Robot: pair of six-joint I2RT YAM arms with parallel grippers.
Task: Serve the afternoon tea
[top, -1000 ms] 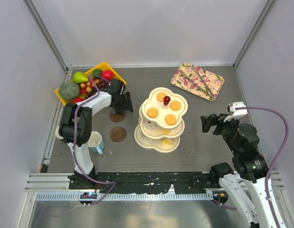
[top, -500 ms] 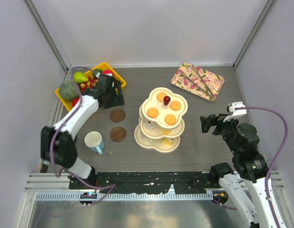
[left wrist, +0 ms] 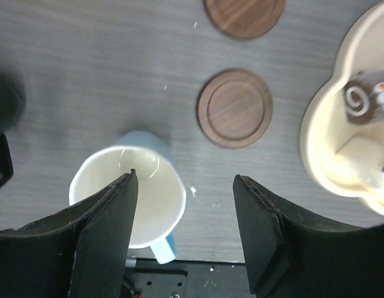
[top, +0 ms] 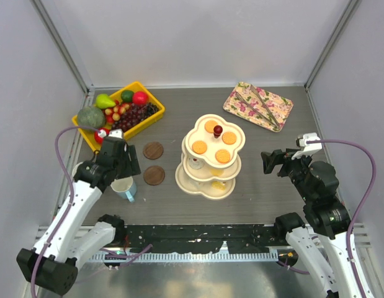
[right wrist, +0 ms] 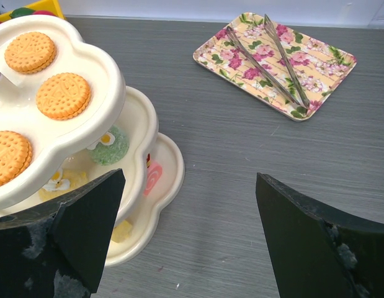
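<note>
The cream three-tier stand (top: 204, 185) with a red knob (top: 218, 130) stands mid-table, with round orange biscuits (top: 199, 147) on top and small pastries on the lower tiers (right wrist: 108, 146). The pale blue mug (top: 122, 185) stands upright and empty at the near left; it also shows in the left wrist view (left wrist: 148, 205). My left gripper (top: 128, 166) (left wrist: 184, 180) is open above the mug, one finger over its mouth, the other over bare table. My right gripper (top: 272, 161) (right wrist: 190, 176) is open and empty, right of the stand (right wrist: 136, 124). The dark mug shows at the left edge of the left wrist view.
Two round wooden coasters (top: 153, 150) (top: 154, 175) lie between the mug and the stand. A yellow bin of fruit (top: 153, 103) sits at the far left. A floral rectangular tray (top: 272, 96) with metal tongs (right wrist: 266, 56) lies at the far right.
My left arm has swung back from the far coaster and the fruit bin to the near left, over the pale blue mug. The right arm has not moved.
</note>
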